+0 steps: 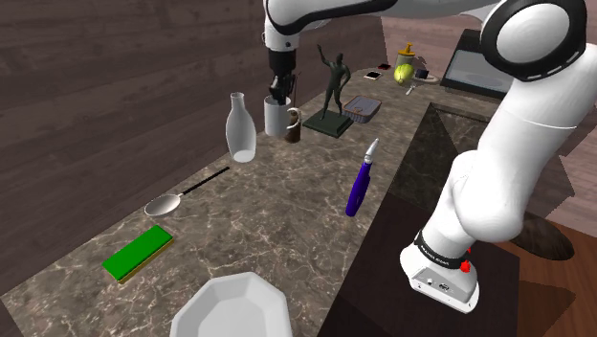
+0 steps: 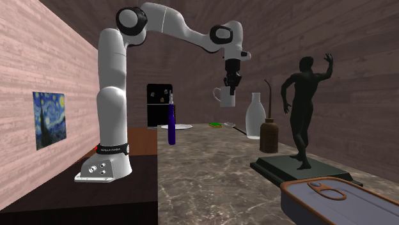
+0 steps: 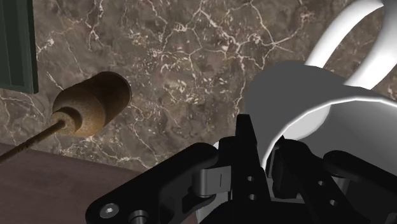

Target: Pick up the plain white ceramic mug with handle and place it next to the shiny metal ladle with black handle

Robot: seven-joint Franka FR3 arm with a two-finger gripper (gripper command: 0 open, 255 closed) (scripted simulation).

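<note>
The white mug (image 1: 276, 119) with a handle hangs well above the dark marbled counter (image 1: 277, 215), at the far end. My gripper (image 1: 278, 94) comes down from above and is shut on its rim. In the second exterior view the mug (image 2: 224, 96) hangs well above the counter under the gripper (image 2: 229, 85). In the wrist view one finger (image 3: 245, 137) is outside the mug wall (image 3: 305, 89), the other inside. The shiny ladle (image 1: 180, 195) with a thin black handle lies flat toward the shoulder view's left, well short of the mug.
A clear glass bottle (image 1: 240, 127) stands between mug and ladle. A brown bottle (image 1: 294, 130) and a dark figure statue (image 1: 332, 91) stand close beside the mug. A purple bottle (image 1: 362, 182), a green sponge (image 1: 139, 253) and a white bowl (image 1: 232, 308) lie nearer the stand.
</note>
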